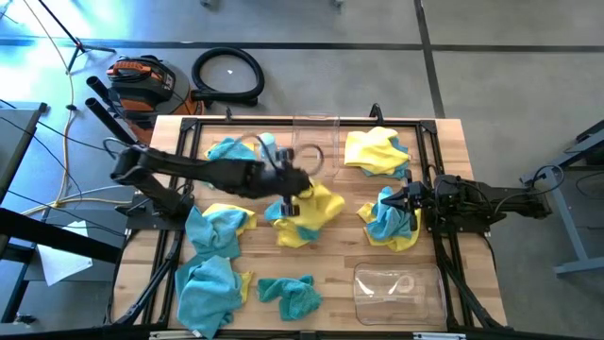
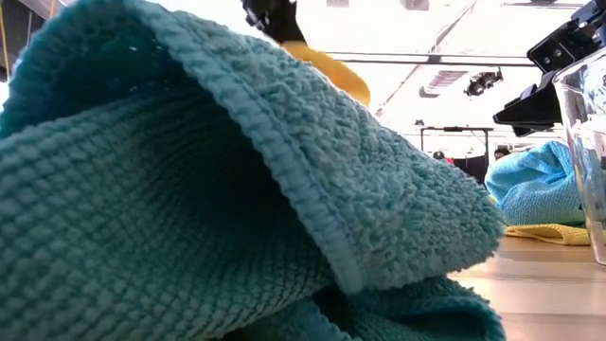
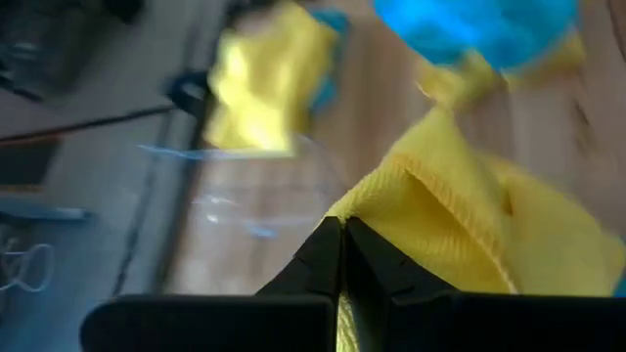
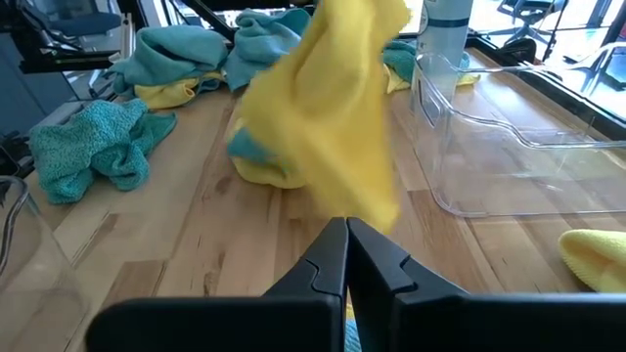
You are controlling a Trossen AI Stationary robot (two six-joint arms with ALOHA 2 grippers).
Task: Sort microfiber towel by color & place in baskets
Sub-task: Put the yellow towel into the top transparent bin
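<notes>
Nearest us: teal towel (image 2: 189, 189) on table (image 1: 330, 274) | left end effector (image 1: 291, 200) clamped on yellow towel (image 4: 328, 108), lifted mid-table | right end effector (image 4: 345, 235) together beside right-side towels; baskets (image 1: 398, 291) at rear and front.

Yellow and teal towels (image 1: 215, 281) scattered; clear baskets (image 1: 398, 291) upright

Low view: teal towel (image 2: 237, 189) blocked most of table. Tub (image 2: 585, 161) cut off at edge. Left wrist pic was blurred; yellow towel (image 3: 460, 225) smeared.
</notes>
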